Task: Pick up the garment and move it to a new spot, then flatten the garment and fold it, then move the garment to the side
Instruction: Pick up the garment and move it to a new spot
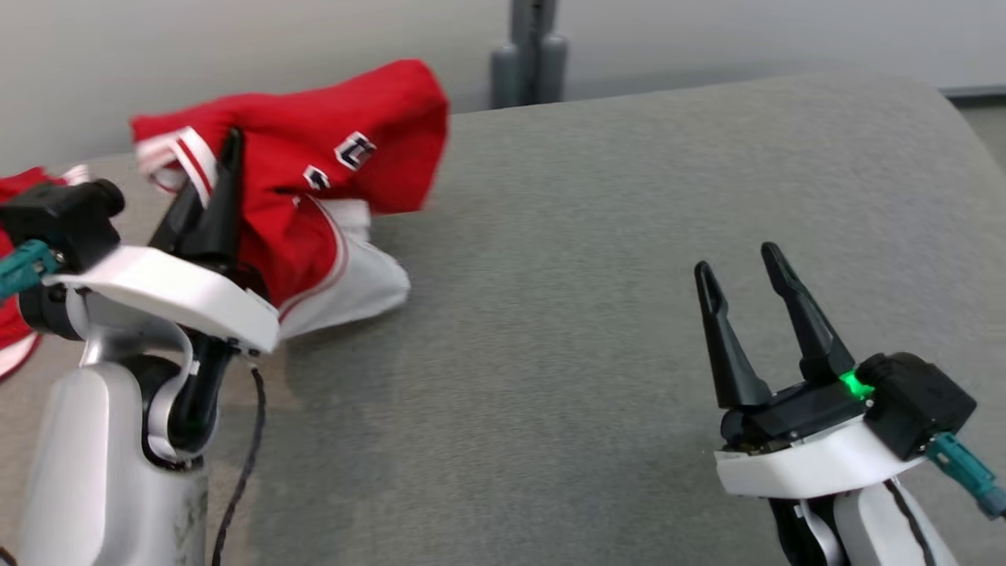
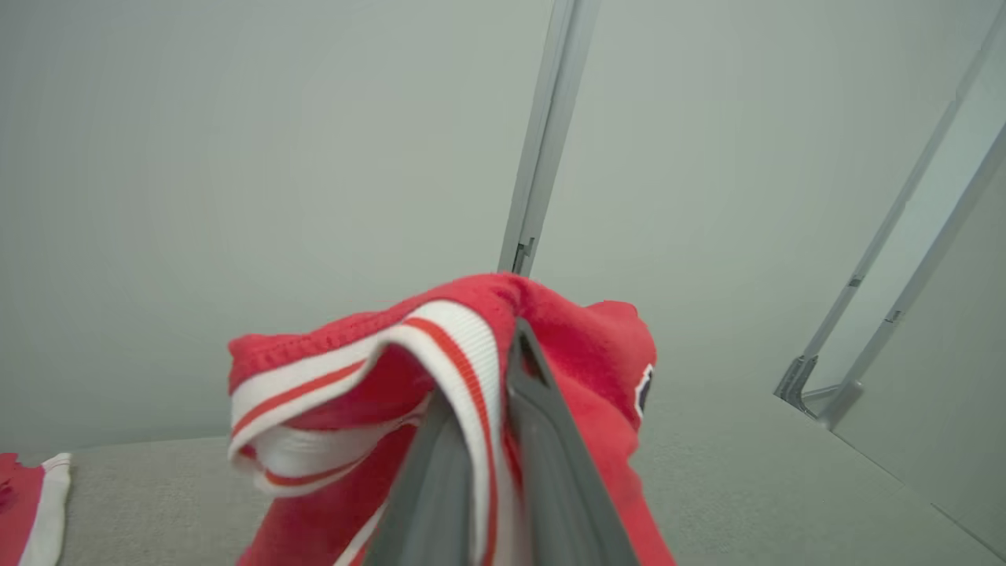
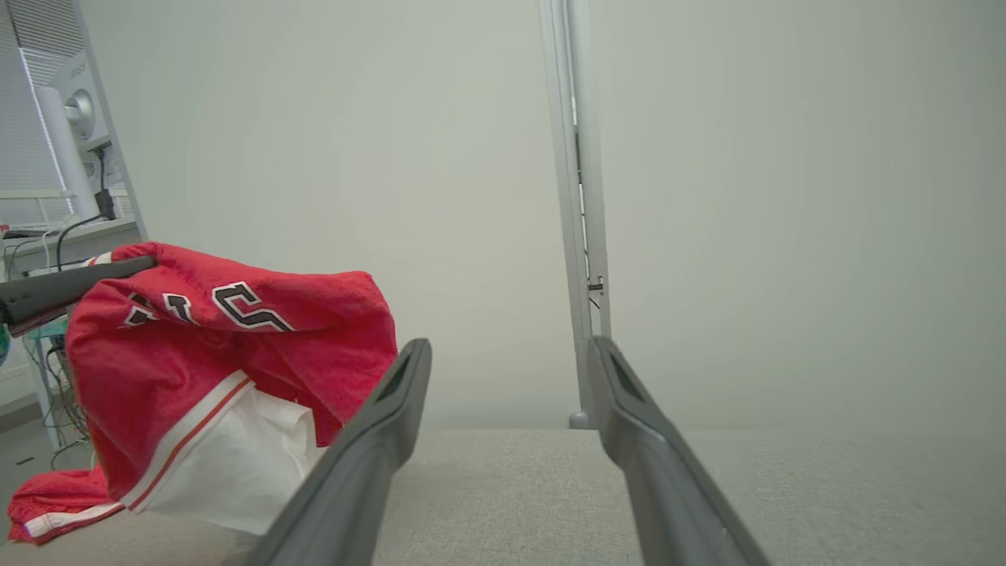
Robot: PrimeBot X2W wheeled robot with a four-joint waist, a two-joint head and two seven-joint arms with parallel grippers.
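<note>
Garment (image 1: 314,157), a red sports top with white trim and black-and-white lettering, hangs bunched above the far left part of the grey cloth-covered desk (image 1: 589,236), lifted by the left gripper (image 1: 228,153). That gripper's jaws are pressed together on the garment's white band with red stripes; in the left wrist view the band runs down between the two dark fingers and the red cloth drapes over both sides of them. From the pinched band the cloth falls away toward the right in loose folds, and a white panel (image 1: 354,287) edged with a red line droops at the bottom, reaching down to the desk; whether it rests there or just clears it cannot be told. The garment's upper right edge is blurred in the head view. Another piece of red cloth (image 1: 16,189) with white trim lies flat on the desk at the left edge, and whether it belongs to the same garment is unclear. The right gripper (image 1: 736,259) hovers well apart over the near right of the desk, its jaws spread wide with nothing between them. A grey post (image 1: 530,55) stands behind the desk against a pale wall.
</note>
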